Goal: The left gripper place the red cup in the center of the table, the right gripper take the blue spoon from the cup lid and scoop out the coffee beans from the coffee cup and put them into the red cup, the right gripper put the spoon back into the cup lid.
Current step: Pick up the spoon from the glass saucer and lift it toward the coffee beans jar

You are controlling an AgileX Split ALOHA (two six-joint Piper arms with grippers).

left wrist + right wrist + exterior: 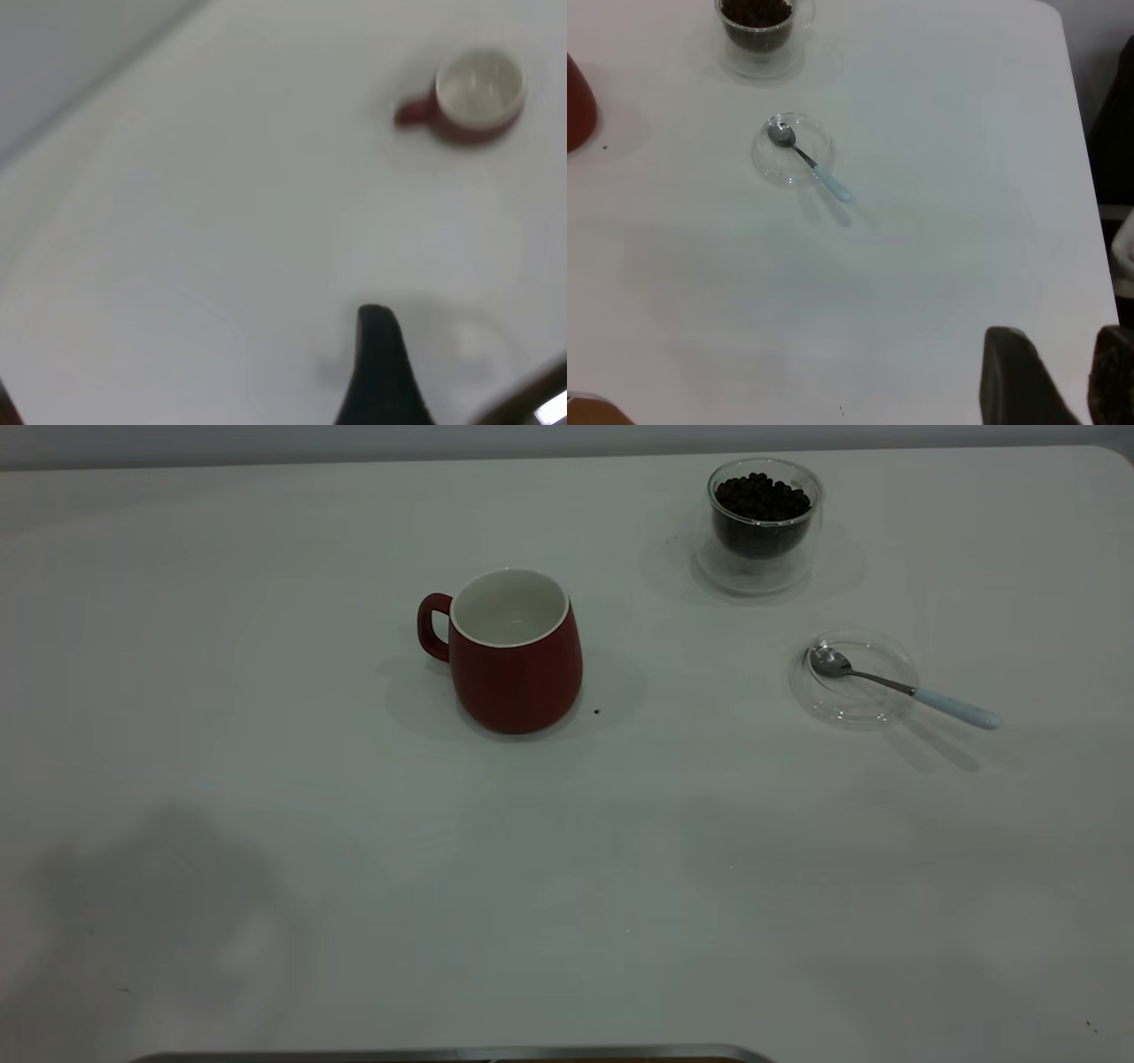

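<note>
Currently the red cup (pixel 514 657) stands upright near the middle of the table (pixel 266 886), mouth up, white inside, nothing visible in it; its loop handle points toward the exterior view's left. One small dark speck lies on the table just beside the cup's base on the right.

Blue spoon (pixel 895 686): long axis runs diagonally in the exterior view, metal bowl at the upper left resting inside the cup lid (pixel 852 677), pale blue handle pointing lower right and sticking out past the lid's rim, over the table. Lid lies flat, to the right of the red cup and well apart from it.

Coffee cup (pixel 764 524) stands upright toward the far edge, beyond the lid, with coffee beans (pixel 762 496) heaped nearly to its rim.

Left gripper (pixel 461 372): above bare table, well back from the red cup; only one dark finger clearly seen, but the fingers are wide apart.

Right gripper (pixel 1059 376): fingers apart, holding nothing, well clear of lid and spoon.
</note>
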